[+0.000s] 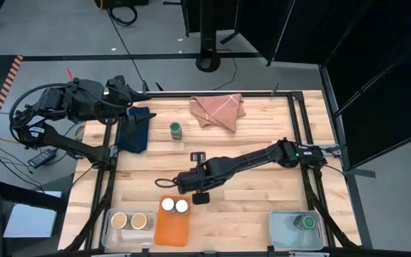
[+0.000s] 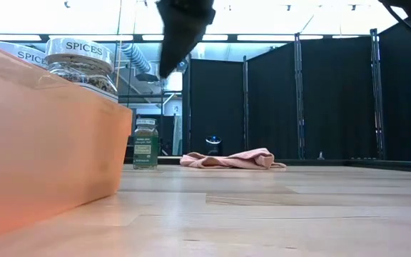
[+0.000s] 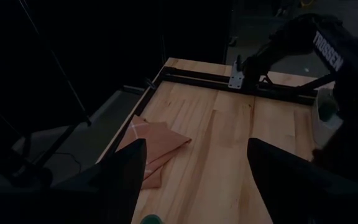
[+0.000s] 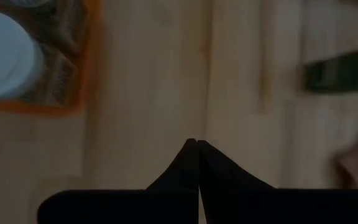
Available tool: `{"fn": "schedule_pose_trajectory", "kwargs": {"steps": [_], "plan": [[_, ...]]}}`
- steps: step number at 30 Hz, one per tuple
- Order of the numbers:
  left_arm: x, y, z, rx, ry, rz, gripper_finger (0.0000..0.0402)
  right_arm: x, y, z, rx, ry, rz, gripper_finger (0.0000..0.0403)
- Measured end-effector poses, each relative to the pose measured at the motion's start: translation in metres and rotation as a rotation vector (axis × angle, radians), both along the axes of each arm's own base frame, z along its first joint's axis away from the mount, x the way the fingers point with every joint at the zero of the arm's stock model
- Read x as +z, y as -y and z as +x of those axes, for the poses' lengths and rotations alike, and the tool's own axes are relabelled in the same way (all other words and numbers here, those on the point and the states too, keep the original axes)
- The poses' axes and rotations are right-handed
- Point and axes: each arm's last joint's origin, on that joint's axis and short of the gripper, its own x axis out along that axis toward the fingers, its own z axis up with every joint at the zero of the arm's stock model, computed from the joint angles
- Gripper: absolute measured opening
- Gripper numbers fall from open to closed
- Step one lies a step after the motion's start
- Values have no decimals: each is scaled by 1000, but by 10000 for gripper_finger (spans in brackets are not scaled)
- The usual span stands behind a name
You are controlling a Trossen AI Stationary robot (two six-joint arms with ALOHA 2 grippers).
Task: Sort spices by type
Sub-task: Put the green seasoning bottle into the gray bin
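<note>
— Where's the right gripper (image 4: 197,144)?
— Pinched shut, empty, above bare wood just past the orange bin (image 1: 172,227).
— The loose green-lidded jar (image 1: 175,129)?
— Toward twelve o'clock, upright, long axis vertical, lid up.
— The left gripper (image 3: 197,163)?
— Spread wide, empty, at ten o'clock.

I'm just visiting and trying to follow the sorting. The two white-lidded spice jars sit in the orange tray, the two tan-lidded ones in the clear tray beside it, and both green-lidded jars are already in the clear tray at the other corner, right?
Not quite: the high view shows only one green-lidded jar in that clear plastic tray. The other green-lidded jar stands out on the wooden table. The rest is right.
</note>
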Motion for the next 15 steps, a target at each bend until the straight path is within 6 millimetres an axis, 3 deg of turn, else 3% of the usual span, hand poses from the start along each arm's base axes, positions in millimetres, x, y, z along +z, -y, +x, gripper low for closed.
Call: {"fn": "schedule_pose_trajectory", "kwargs": {"steps": [10,15], "plan": [[-9,0,7,8,-93,4,284,86,41,-46,-94,84,-60,10],[-15,0,21,8,-143,6,284,133,61,-81,-149,167,-114,9]]}}
